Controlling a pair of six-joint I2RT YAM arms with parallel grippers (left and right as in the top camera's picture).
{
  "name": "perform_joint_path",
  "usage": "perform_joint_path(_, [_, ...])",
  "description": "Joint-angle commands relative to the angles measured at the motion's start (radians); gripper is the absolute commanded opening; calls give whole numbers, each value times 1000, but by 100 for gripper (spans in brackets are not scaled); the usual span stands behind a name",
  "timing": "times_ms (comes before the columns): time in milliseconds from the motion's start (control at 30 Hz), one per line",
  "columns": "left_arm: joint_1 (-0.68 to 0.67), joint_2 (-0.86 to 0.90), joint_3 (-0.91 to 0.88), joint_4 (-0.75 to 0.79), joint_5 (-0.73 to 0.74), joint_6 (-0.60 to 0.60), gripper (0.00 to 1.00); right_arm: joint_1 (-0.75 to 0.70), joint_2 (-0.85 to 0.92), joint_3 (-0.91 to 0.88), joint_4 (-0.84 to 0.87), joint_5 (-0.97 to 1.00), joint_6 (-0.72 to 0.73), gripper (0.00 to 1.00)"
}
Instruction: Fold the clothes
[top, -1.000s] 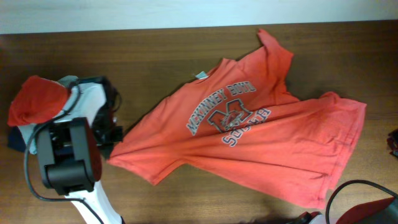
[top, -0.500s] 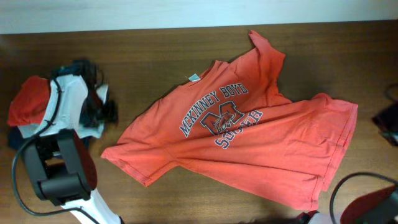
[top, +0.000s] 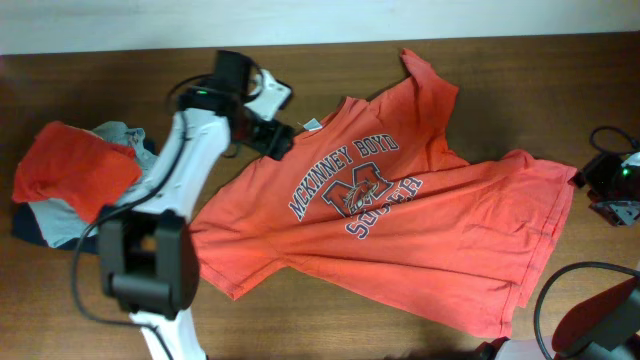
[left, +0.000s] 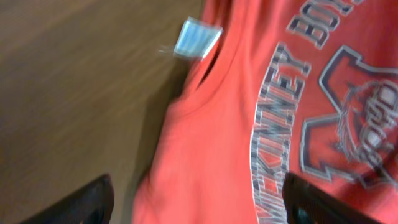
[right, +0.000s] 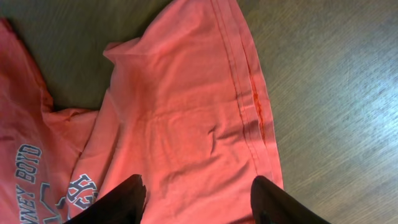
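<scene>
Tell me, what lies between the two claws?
The T-shirt, spread print-up, fills the stretch between the left gripper and the right gripper; the overhead view shows it.

You look down on a dark brown wooden table (top: 520, 80), its grain showing plainly in the close right wrist view. Beyond its far edge, a pale strip (top: 300, 20) runs across the top of your overhead view.

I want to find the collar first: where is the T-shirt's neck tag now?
In the overhead view, the neck tag sits at the neckline on the upper-left edge of the T-shirt, left of centre, just right of the left gripper.
</scene>
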Motion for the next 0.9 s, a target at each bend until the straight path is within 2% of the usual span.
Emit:
perform_joint_path(0, [-39, 118, 3, 96, 2, 99, 86, 5, -3, -4, -6, -6, 5, 62])
perform_joint_path(133, [-58, 197, 3, 216, -23, 101, 85, 5, -3, -5, -21, -6, 5, 63])
perform_joint_path(333, [-53, 258, 3, 246, -26, 101, 62, 5, -3, -5, -29, -6, 5, 64])
perform_joint_path(367, [-53, 267, 3, 238, -28, 101, 52, 5, -3, -5, -29, -6, 5, 64])
perform_joint_path(400, [-51, 275, 3, 219, -47, 100, 26, 5, -3, -5, -29, -6, 5, 64])
perform_joint_path(433, [-50, 277, 3, 199, -76, 99, 8, 5, -3, -5, -29, -6, 5, 64])
perform_joint_path(467, [-48, 278, 3, 185, -104, 90, 1, 5, -3, -5, -29, -6, 5, 64])
perform_joint_path(533, [-38, 278, 3, 136, -240, 14, 0, 5, -3, -5, -29, -5, 5, 64])
perform_joint_path(600, [-11, 278, 3, 72, -453, -123, 1, 5, -3, -5, -28, -5, 5, 64])
perform_joint_path(667, [26, 278, 3, 12, -556, -208, 0, 5, -3, -5, -27, -6, 5, 64])
perform_joint_path(800, [151, 278, 3, -80, -559, -329, 0, 11, -3, -6, -26, -5, 2, 64])
perform_joint_path(867, [202, 278, 3, -91, -504, -328, 1, 29, -3, -17, -9, -6, 1, 63])
